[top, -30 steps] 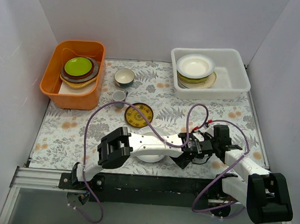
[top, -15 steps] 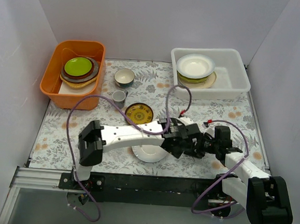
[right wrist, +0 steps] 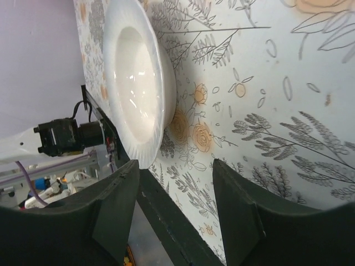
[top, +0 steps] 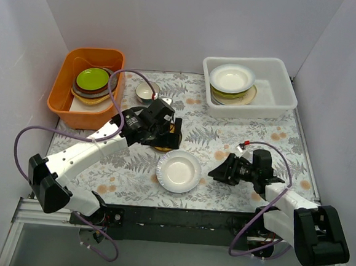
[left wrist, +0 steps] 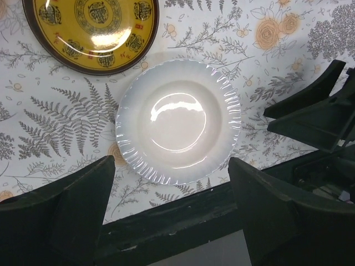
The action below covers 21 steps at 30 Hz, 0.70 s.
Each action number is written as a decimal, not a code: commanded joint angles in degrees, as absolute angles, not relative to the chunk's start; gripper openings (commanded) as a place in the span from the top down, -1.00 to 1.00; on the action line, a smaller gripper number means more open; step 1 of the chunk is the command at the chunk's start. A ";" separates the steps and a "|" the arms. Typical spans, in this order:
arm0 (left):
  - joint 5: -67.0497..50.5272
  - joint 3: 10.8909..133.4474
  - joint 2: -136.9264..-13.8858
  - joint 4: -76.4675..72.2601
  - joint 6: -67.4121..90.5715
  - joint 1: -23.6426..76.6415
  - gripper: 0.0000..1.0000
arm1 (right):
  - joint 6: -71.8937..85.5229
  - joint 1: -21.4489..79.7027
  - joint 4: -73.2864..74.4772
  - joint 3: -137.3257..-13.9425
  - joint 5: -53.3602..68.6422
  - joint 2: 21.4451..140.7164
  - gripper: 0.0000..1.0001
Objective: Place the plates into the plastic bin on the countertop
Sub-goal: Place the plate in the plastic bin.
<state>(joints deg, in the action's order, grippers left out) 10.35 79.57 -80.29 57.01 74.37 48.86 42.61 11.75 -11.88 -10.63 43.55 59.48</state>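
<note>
A plain white fluted plate (top: 179, 170) lies flat on the countertop (top: 120, 159) near its front edge; it also shows in the left wrist view (left wrist: 178, 122) and the right wrist view (right wrist: 138, 77). My left gripper (top: 164, 132) hovers open and empty over the small brown-and-yellow patterned plate (top: 164, 145) (left wrist: 91, 30), behind the white plate. My right gripper (top: 216, 172) (right wrist: 177, 205) sits low to the right of the white plate, pointing at its rim, open and apart from it. The plastic bin (top: 279, 98) at the back right holds a stack of plates (top: 231, 79).
An orange tub (top: 63, 99) at the back left holds more plates, a lime one (top: 93, 77) on top. A small bowl with a pale inside (top: 145, 91) stands behind the left gripper. The black table edge (left wrist: 183, 221) runs close below the white plate.
My left arm has swung from the right side of the white plate back to the left and upward, its jaws opening wider. The white plate now lies uncovered. The right gripper has barely moved.
</note>
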 commanded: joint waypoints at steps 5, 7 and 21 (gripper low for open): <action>0.36 74.27 -74.89 52.47 74.79 43.51 -0.67 | 46.49 20.56 -24.25 -12.74 41.22 67.05 -0.22; 0.09 73.57 -74.79 52.29 74.97 42.45 -0.68 | 47.46 22.75 -26.62 -12.92 40.78 70.12 -0.20; 0.09 69.00 -71.90 51.86 75.59 41.84 -0.68 | 55.11 27.51 -44.03 -14.32 39.82 84.72 0.01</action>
<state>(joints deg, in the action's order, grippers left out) 0.82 70.24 -74.98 52.45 75.16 42.11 53.21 27.03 -37.36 -11.55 40.42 82.52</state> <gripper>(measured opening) 0.838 0.507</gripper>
